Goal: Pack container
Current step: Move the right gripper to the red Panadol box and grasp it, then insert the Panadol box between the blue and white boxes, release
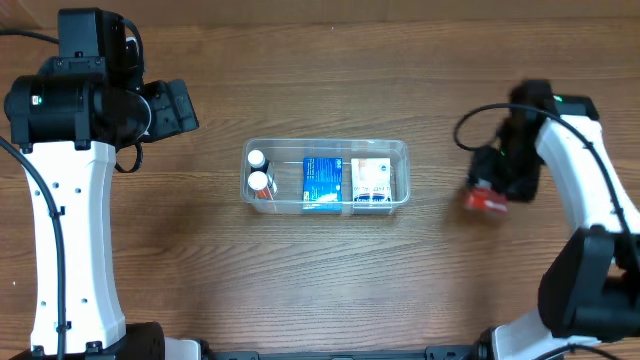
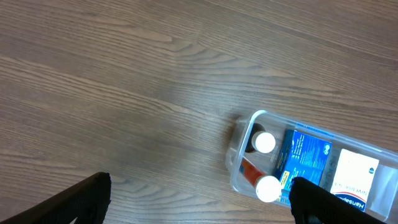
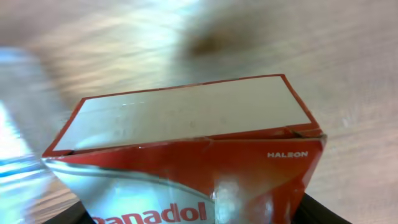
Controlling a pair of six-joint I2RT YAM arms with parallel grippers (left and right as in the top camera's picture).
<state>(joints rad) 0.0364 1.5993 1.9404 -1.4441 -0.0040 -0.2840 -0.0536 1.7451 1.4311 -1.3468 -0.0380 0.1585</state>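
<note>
A clear container (image 1: 326, 177) is seen mid-table, holding two white-capped bottles (image 1: 259, 176), a blue box (image 1: 322, 183) and a white box (image 1: 371, 181). To its right, a blurred red box (image 1: 487, 200) is gripped by the right claw (image 1: 497, 187); its lettering is cut off. The left claw (image 2: 199, 208) is spread wide and empty, only its fingertips (image 2: 81, 199) showing.

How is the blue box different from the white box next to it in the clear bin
Colour: the blue box has a blue face with white print, while the white box is mostly white with small dark print. Place: the blue box lies in the middle of the container, next to the two white-capped bottles; the white box lies at the end farthest from them. Both lie flat, side by side, and look similar in size.
</note>
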